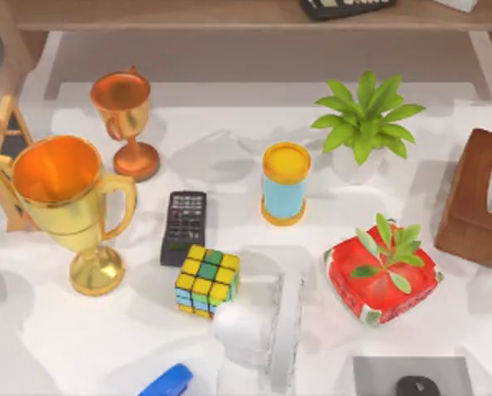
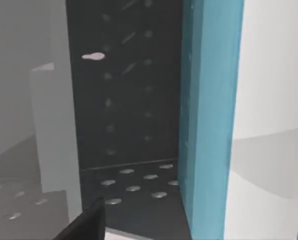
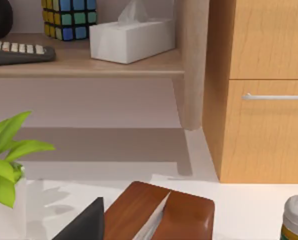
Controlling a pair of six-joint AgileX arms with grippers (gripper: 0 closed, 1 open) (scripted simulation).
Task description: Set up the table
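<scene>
The smooth white desk (image 1: 469, 322) spread wide beneath everything, reaching ahead of the right gripper (image 3: 84, 225) to the wall. At its left stood a glossy gold trophy (image 1: 64, 206) with two curved handles, and behind it a smaller copper goblet (image 1: 126, 124). Next came a flat black remote (image 1: 184, 227) and a colourful puzzle cube (image 1: 207, 281), its corner touching the remote. Near the middle stood a pale blue cylinder (image 1: 285, 183) with a yellow lid. Farther right were a leafy plant (image 1: 366, 124) in a white pot, a shiny red box (image 1: 382, 276) with a green sprig on top, and a polished brown wooden tissue box (image 1: 477, 202).

The left gripper (image 2: 84, 225) faced a dark dotted panel (image 2: 129, 100) beside a teal upright edge (image 2: 209, 125), very close. The right gripper was held low and level. The brown tissue box lay just in front of it and the light wooden shelf (image 3: 89, 65) farther off. Whether either gripper was open or closed could not be told.
</scene>
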